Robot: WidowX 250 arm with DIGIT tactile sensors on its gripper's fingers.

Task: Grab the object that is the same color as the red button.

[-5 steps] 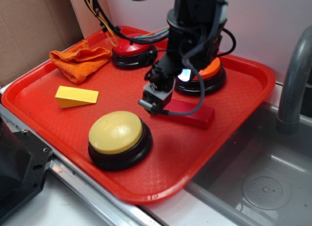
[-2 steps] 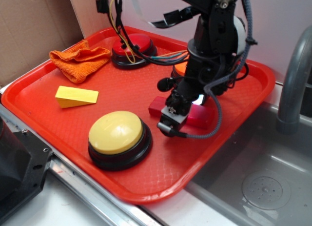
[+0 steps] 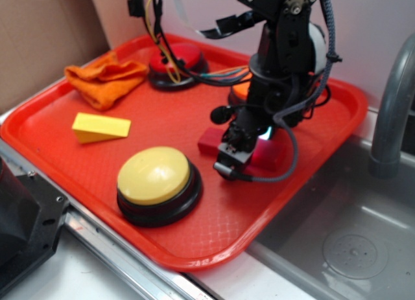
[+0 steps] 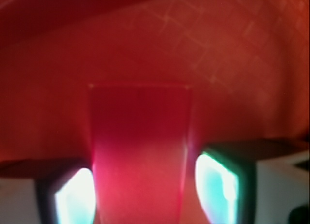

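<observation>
The glossy red block (image 3: 209,142) lies flat on the red tray (image 3: 194,256), right of centre, its middle hidden by the arm. My gripper (image 3: 241,147) is lowered over it. In the wrist view the block (image 4: 140,146) runs between my two fingers (image 4: 72,195), and the gripper (image 4: 140,192) stands open astride it. The left pad is right at the block's edge; a thin gap shows at the right pad. The dark-red dome button (image 3: 178,57) sits at the back of the tray, behind hanging wires.
A yellow dome button (image 3: 154,175) stands at the tray's front, a yellow wedge block (image 3: 100,127) at left, an orange cloth (image 3: 104,80) at back left. An orange button (image 3: 241,91) is mostly hidden behind the arm. A sink (image 3: 350,248) and faucet (image 3: 389,118) are to the right.
The arm has come down over the block's middle. The jaws now straddle the block. The block has not moved.
</observation>
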